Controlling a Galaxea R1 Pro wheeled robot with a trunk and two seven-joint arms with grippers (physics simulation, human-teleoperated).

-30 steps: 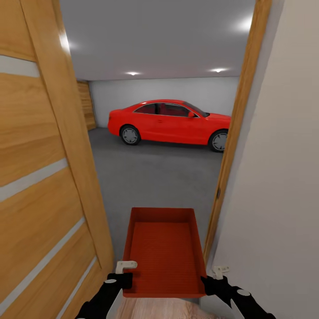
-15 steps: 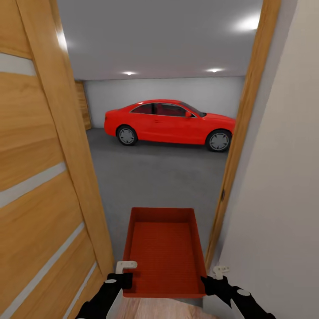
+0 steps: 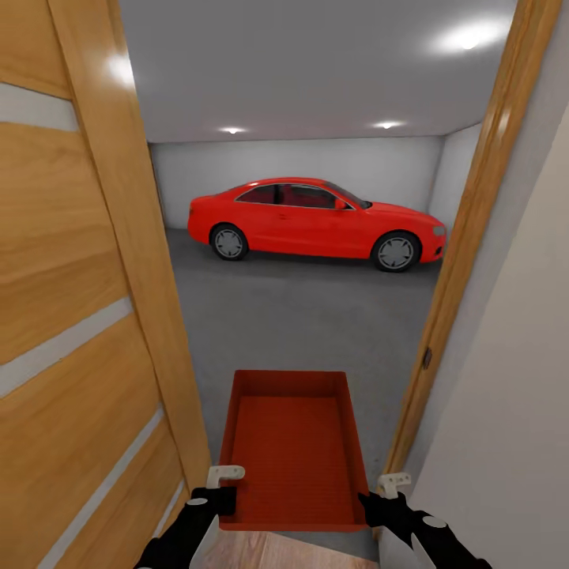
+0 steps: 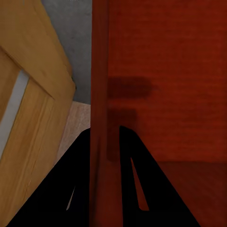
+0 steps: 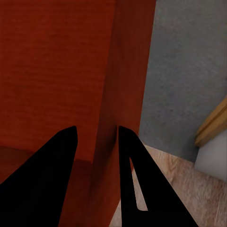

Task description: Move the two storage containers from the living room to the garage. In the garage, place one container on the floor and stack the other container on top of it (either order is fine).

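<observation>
From the head camera, the storage container (image 3: 293, 450) hangs level in the doorway, the left gripper (image 3: 224, 496) and right gripper (image 3: 378, 499) pinching its near corners, with the garage floor (image 3: 300, 316) and a red car (image 3: 316, 217) beyond. The left wrist view has black fingers (image 4: 135, 170) clamped astride the thin left wall (image 4: 100, 94). The right wrist view shows the same on the right wall (image 5: 125, 85). It looks light and stiff, though thin walls might flex or slip.
</observation>
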